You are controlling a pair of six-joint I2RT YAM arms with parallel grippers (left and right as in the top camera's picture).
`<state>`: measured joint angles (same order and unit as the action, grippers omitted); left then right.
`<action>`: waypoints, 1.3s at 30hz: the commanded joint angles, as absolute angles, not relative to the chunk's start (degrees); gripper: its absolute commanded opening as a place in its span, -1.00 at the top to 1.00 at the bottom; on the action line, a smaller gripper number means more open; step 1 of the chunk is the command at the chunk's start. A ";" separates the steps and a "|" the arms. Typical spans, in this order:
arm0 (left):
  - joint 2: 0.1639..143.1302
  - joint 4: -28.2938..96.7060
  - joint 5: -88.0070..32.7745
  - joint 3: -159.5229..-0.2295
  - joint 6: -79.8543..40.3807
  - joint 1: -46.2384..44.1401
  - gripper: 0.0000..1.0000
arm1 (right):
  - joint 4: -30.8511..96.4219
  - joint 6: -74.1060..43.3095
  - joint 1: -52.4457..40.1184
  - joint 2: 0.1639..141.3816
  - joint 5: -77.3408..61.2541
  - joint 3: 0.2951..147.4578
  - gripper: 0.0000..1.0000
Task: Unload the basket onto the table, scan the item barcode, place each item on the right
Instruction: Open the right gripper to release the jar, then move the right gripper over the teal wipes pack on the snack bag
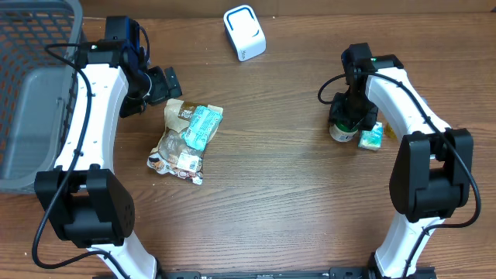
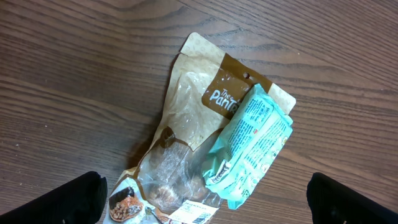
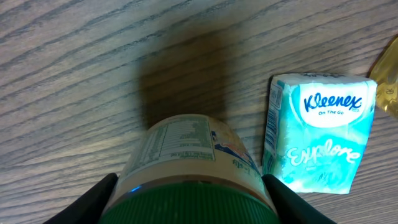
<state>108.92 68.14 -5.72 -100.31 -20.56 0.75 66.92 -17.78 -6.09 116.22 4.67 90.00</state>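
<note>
Read directions from the overhead view, with the table's centre as the dial.

1. Item: find the jar [image 3: 184,148] at 3 o'clock. It is a round, upright jar with a printed paper label and a ribbed green lid [image 3: 194,203]. The right gripper [image 1: 347,115] pinches it at the lid, one finger on each side. You cannot make out a barcode, and the lower edge of the wrist view cuts off the lid.
2. Obstructions: a glossy teal tissue pack [image 3: 319,144] lies just beside the jar at its 4 o'clock. Note the gold-coloured corner [image 3: 389,79] at the wrist view's edge, too cropped to identify.
3. Scanner: the white, rounded scanner [image 1: 244,32] sits at 12 o'clock, well apart from the jar.
4. Left side: the left gripper [image 1: 164,84] hangs spread wide above the wood-grain table [image 1: 294,201]. At 9 o'clock a crinkled brown pouch [image 2: 186,118] lies flat with a teal packet [image 2: 250,149] resting on it. A grey mesh basket [image 1: 31,116] stands beyond.
</note>
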 commanded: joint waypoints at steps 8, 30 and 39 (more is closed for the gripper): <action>109.10 68.14 -5.41 -99.72 -19.68 0.69 -1.00 | 67.57 -17.30 -6.24 115.52 4.43 89.95 0.01; 109.10 68.14 -5.39 -99.72 -19.68 0.69 -0.99 | 66.28 -16.21 -6.24 115.52 4.47 89.95 -0.48; 109.10 68.14 -5.39 -99.72 -19.68 0.69 -1.00 | 52.64 -15.75 -6.24 115.52 7.66 89.95 -0.60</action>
<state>108.92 68.12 -5.69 -100.31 -20.53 0.75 55.99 -16.23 -6.09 116.22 5.96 89.95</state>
